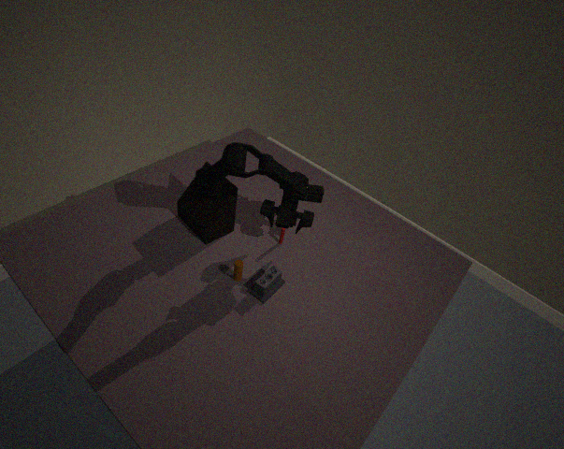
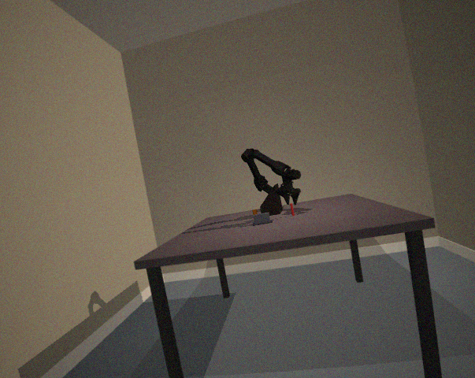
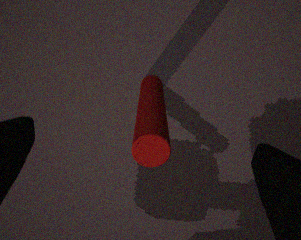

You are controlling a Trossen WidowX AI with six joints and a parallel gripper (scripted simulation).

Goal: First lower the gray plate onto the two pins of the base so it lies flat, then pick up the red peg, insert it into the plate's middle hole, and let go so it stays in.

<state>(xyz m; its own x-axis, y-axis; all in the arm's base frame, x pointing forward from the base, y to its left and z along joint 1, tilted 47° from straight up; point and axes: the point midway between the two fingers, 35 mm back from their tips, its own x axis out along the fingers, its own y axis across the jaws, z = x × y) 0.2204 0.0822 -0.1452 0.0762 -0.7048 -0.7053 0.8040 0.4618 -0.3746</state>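
The red peg (image 1: 282, 236) (image 2: 292, 209) (image 3: 151, 115) stands upright on the table. My gripper (image 1: 284, 228) (image 2: 291, 203) (image 3: 146, 142) is open and points down just above it, with nothing between the fingers. In the wrist view the peg's round top shows between the two fingers, a little right of the view's left half. The gray plate (image 1: 266, 285) (image 2: 261, 218) lies on the base (image 1: 282, 281) and looks flat, its row of holes facing up. The pins and the exact seating are too small and dark to make out. Neither plate nor base shows in the wrist view.
An orange cylinder (image 1: 238, 269) (image 2: 254, 212) stands upright beside the plate and base, on the side toward the arm's foot. The arm's dark foot (image 1: 207, 212) (image 2: 271, 205) is behind these parts. Long arm shadows cross the table (image 1: 330, 338) (image 2: 331, 227).
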